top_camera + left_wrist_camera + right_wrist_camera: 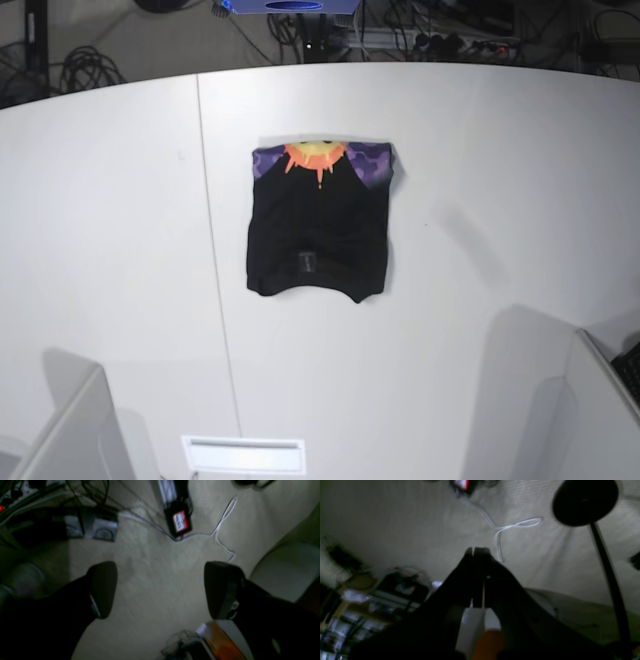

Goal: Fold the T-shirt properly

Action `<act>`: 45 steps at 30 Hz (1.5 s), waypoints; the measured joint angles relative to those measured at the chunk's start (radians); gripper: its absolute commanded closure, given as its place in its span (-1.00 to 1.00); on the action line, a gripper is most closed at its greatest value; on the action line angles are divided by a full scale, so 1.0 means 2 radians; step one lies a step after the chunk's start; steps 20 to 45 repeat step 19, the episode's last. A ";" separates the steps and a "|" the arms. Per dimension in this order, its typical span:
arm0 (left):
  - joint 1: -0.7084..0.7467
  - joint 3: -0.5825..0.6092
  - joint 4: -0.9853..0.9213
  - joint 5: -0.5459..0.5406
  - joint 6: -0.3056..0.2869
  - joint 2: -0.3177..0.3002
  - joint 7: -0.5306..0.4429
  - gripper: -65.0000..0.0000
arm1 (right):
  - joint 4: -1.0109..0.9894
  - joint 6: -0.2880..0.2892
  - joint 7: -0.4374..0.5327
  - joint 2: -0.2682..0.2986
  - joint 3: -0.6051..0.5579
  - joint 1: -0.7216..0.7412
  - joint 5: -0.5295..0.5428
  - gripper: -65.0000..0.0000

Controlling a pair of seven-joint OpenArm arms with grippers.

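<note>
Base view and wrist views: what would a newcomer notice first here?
The folded black cloth T-shirt lies alone mid-table on the white table, its orange sun and purple print along the far edge. The wrist views look at carpet: the left gripper is open, and the right gripper is shut and empty.

table: big white top (480, 170) with a thin seam (212, 250) running front to back on the left side

floor: pale beige carpet (155, 580)

cable: loose white one (220, 527) curling across the carpet, also seen looping in the right wrist view (510, 527)

black box: small, red and white label on it (178, 520), sitting on the carpet by the cable

lamp-ish thing: round black disc on a thin dark pole (586, 501)

back edge: tangle of dark cables (85, 70) behind the table
</note>
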 measured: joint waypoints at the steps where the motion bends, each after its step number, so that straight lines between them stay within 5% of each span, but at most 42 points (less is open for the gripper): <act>1: -0.008 -0.001 -0.001 -0.005 0.005 0.000 -0.007 -0.59 | -0.029 -0.004 0.030 -0.007 0.000 0.007 -0.001 1.00; 5: -0.039 0.003 0.000 -0.003 0.007 -0.002 -0.015 -0.60 | -0.095 -0.006 0.136 -0.024 0.000 0.019 0.000 1.00; 8: -0.049 0.000 0.001 -0.007 0.006 0.001 -0.018 -0.60 | -0.096 -0.006 0.147 -0.026 0.000 0.013 0.000 1.00; 45: -0.049 0.003 -0.001 -0.001 0.006 0.000 -0.014 -0.62 | -0.096 -0.006 0.150 -0.024 0.000 0.017 0.000 1.00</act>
